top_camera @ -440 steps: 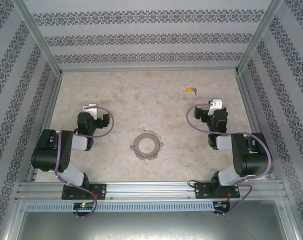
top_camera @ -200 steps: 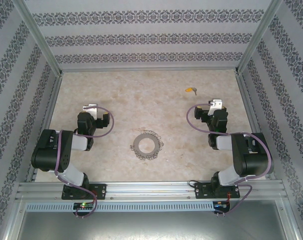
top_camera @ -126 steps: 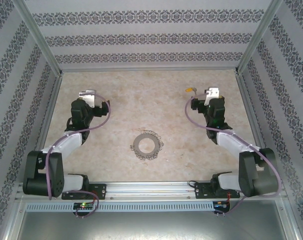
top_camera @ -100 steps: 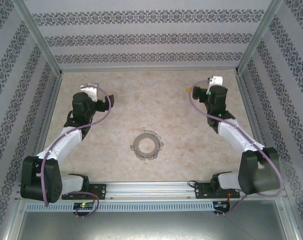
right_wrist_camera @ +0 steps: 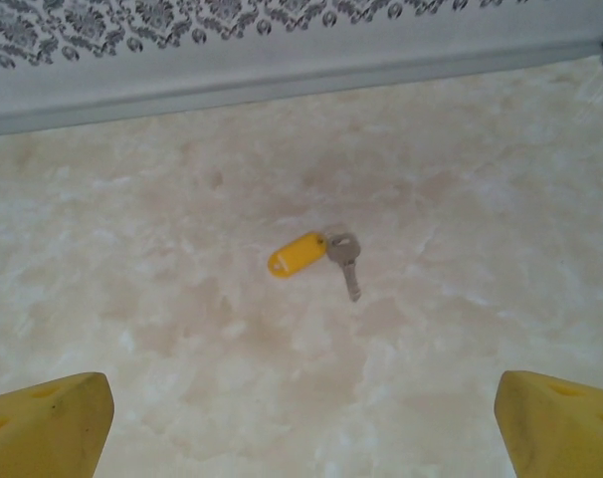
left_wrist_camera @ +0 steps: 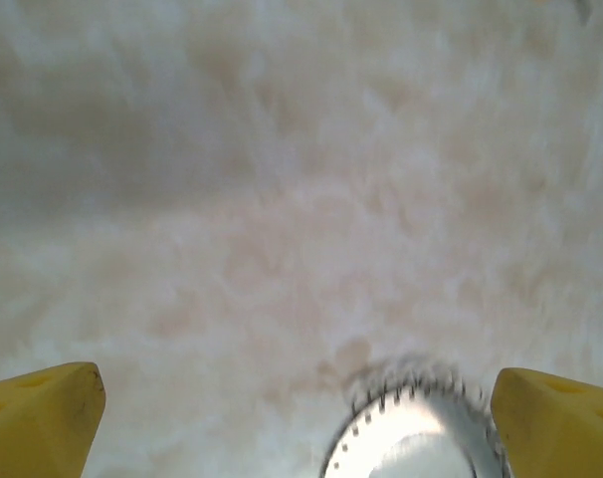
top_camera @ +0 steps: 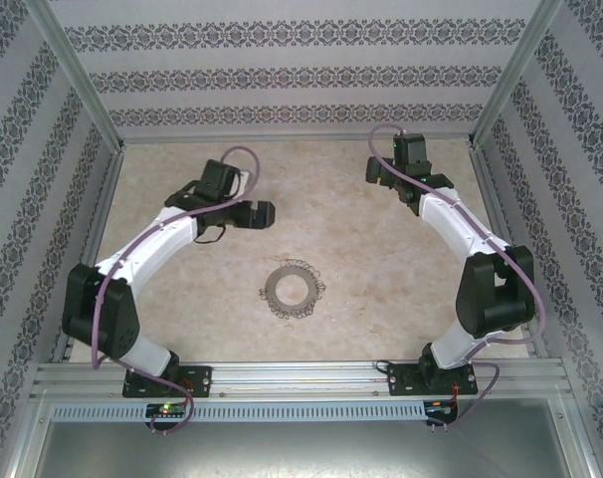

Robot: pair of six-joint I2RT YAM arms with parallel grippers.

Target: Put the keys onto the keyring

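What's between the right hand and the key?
Nothing. In the right wrist view, bare table is all that separates the right hand from the key.

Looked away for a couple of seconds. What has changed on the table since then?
The left gripper left its tucked pose and swung forward and inward; it is now just beyond the keyring. The right gripper reached out to the far right and faces the key. Both are open, and nothing has been taken hold of. The keyring lies where it was, and the key still lies loose on the table.
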